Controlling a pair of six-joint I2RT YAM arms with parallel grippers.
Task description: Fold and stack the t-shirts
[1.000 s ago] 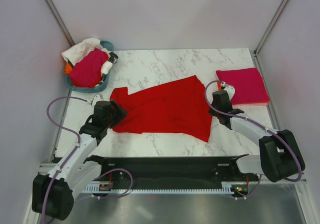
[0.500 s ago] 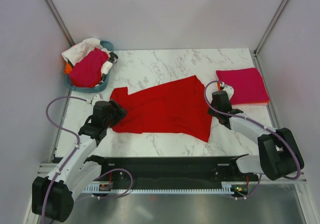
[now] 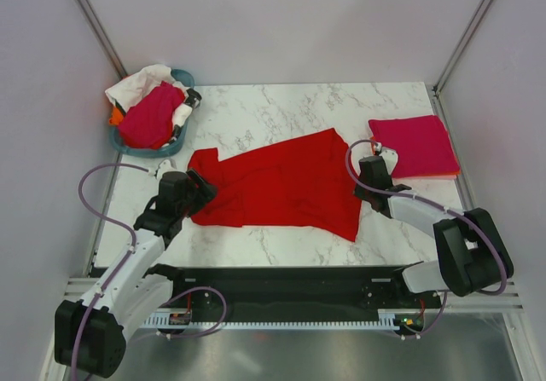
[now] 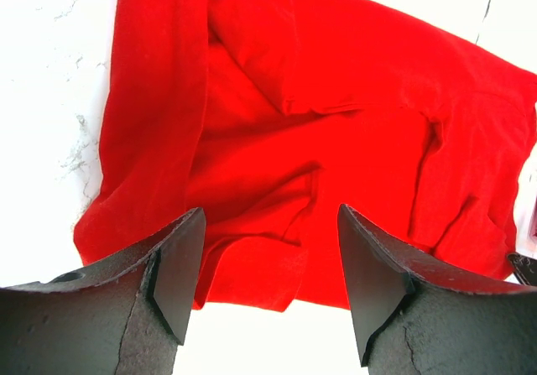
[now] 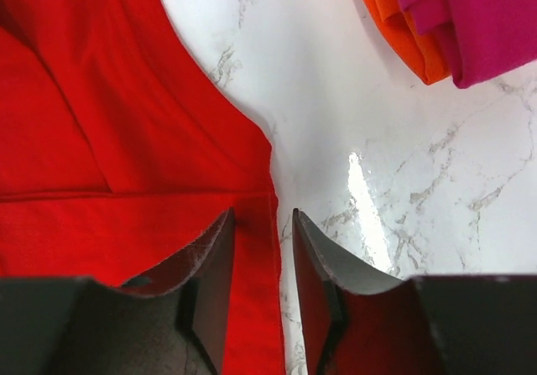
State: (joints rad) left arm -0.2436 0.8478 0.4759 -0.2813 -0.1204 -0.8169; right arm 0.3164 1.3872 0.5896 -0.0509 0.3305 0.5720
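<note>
Where our arms reach over the near half of the desk (image 3: 281, 112), we find the left gripper (image 4: 270, 224) released, its jaws spread wide above the rumpled left end of the red t-shirt (image 3: 281, 185). The right gripper (image 5: 263, 220) is parted too, straddling the shirt's right hem without clamping it. The shirt lies spread across the desk's middle. Beyond it, by the right edge, a folded magenta t-shirt (image 3: 416, 144) rests on an orange t-shirt (image 5: 394, 31). At the far left corner, a teal tub (image 3: 166, 151) holds a crumpled pink shirt (image 3: 152, 115) and a white shirt (image 3: 141, 81).

White arm links (image 3: 128, 266), black joints (image 3: 465, 253), looping lilac cables (image 3: 85, 195) — rough, matte-black gripper fingers (image 4: 168, 283).
</note>
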